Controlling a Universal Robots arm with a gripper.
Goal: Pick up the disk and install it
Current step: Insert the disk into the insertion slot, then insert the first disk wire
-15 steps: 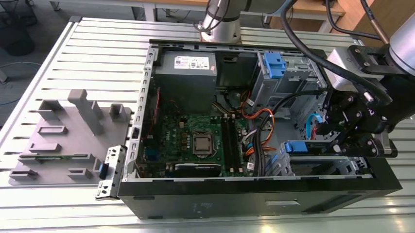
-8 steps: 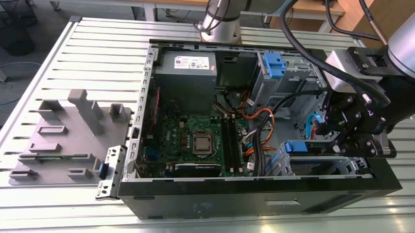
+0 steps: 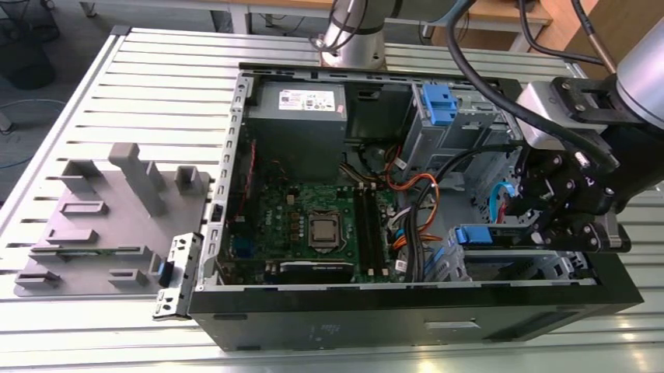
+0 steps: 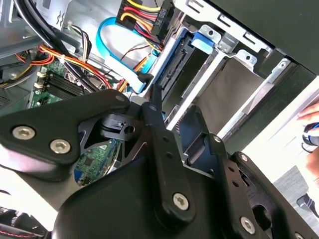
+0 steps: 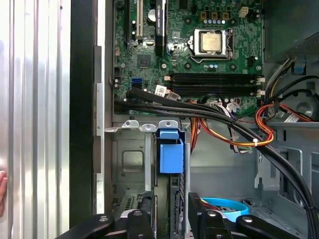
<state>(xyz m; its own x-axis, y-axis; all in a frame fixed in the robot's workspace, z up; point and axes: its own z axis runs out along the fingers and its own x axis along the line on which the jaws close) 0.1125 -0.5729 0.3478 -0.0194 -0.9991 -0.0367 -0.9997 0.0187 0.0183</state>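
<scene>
The disk (image 3: 475, 235) stands on edge in the drive cage at the front right corner of the open computer case (image 3: 415, 318). Its blue handle (image 5: 171, 154) points toward the motherboard. My gripper (image 3: 565, 225) hangs over that cage from the exterior view's right. In the first wrist view my gripper (image 5: 170, 211) has a black finger (image 5: 141, 219) on each side of the disk's thin edge, the fingers standing open. The second wrist view shows a fingertip (image 4: 154, 97) against the disk's blue-railed side (image 4: 172, 69).
Bundled black, orange and blue cables (image 5: 224, 119) cross just above the cage. The motherboard (image 3: 311, 225) fills the left part of the case floor, with a grey power-supply box (image 3: 301, 105) and a blue-latched cage (image 3: 439, 105) behind. A grey fixture (image 3: 104, 217) lies on the slatted table. A hand (image 5: 2, 191) shows at one edge.
</scene>
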